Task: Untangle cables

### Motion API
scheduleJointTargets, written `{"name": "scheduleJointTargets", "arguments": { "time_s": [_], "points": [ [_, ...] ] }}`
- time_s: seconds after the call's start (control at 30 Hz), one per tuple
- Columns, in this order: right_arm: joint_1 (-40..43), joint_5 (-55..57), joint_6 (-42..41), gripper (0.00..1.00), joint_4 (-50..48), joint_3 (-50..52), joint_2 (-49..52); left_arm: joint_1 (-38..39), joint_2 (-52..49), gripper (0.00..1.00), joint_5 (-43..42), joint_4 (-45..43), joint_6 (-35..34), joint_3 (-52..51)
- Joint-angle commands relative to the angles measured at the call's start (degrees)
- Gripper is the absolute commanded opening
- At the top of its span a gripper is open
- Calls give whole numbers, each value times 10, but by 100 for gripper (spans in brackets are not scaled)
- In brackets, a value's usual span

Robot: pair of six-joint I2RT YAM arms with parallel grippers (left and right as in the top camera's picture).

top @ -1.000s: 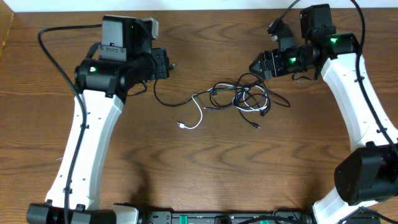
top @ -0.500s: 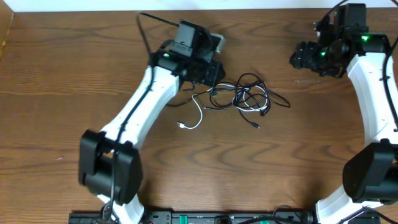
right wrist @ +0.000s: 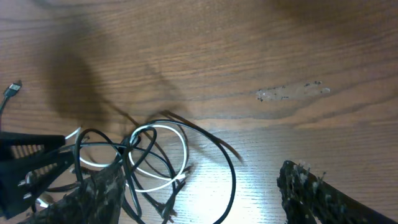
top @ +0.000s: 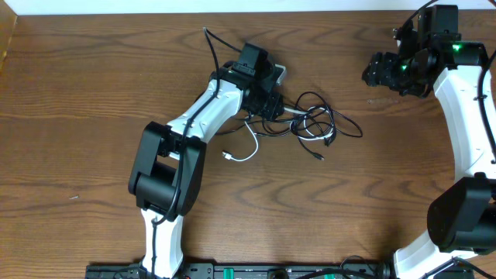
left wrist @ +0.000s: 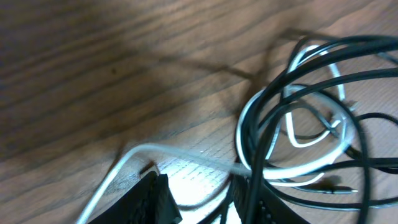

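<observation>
Since the earlier overhead view my white-and-black left arm (top: 203, 112) has swung in from the left side of the brown wood-grain tabletop (top: 85, 108). Its left jaws now sit at the left end of the tangle. My right arm (top: 465, 116) has drawn back toward the far right corner.

The left jaws stand partly apart. The thin white cord (top: 250, 144) crosses the gap between the two dark fingers (left wrist: 152, 199), loose in a space wider than itself. Strands of the thin black cord (top: 313, 98) lie against one finger, and nothing is clamped. The right jaws are spread wide and hold nothing, well to the right of the tangle.

The tangle lies right of centre, well clear of the tabletop's far edge, with my left arm to its left, and bare wood to its near side and to its right. Its long axis runs left to right. The white cord's free end curves out to the near left, its small white plug (top: 225, 155) pointing left. One black plug (top: 321, 157) points toward the near right. Another black strand trails rightward.
</observation>
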State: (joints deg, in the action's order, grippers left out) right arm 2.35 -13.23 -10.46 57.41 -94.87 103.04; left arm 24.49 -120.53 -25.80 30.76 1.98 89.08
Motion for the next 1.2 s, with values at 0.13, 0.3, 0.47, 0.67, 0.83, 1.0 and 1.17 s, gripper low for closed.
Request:
{"name": "scheduleJointTargets", "arguments": {
  "time_s": [0.13,0.3,0.47,0.67,0.83,1.0,1.17],
  "points": [
    [-5,-5,3,77,0,-7,-4,1,-17,20,-1,19,10,8],
    [-16,-28,21,77,-2,-7,-4,-6,17,7,-2,24,8,15],
    [-32,-100,75,77,-13,-7,-4,-7,102,7,-2,28,7,20],
    [-59,-190,129,81,-38,-7,-4,-4,214,8,-2,29,-23,20],
    [-78,-189,129,81,-43,-7,-4,-4,263,8,-6,30,-36,20],
    [-101,-193,129,81,-45,-6,-4,-4,283,8,-6,25,-38,20],
    [-126,-219,137,80,-55,-6,-4,-4,284,8,-6,26,-38,20]
  ]
}}
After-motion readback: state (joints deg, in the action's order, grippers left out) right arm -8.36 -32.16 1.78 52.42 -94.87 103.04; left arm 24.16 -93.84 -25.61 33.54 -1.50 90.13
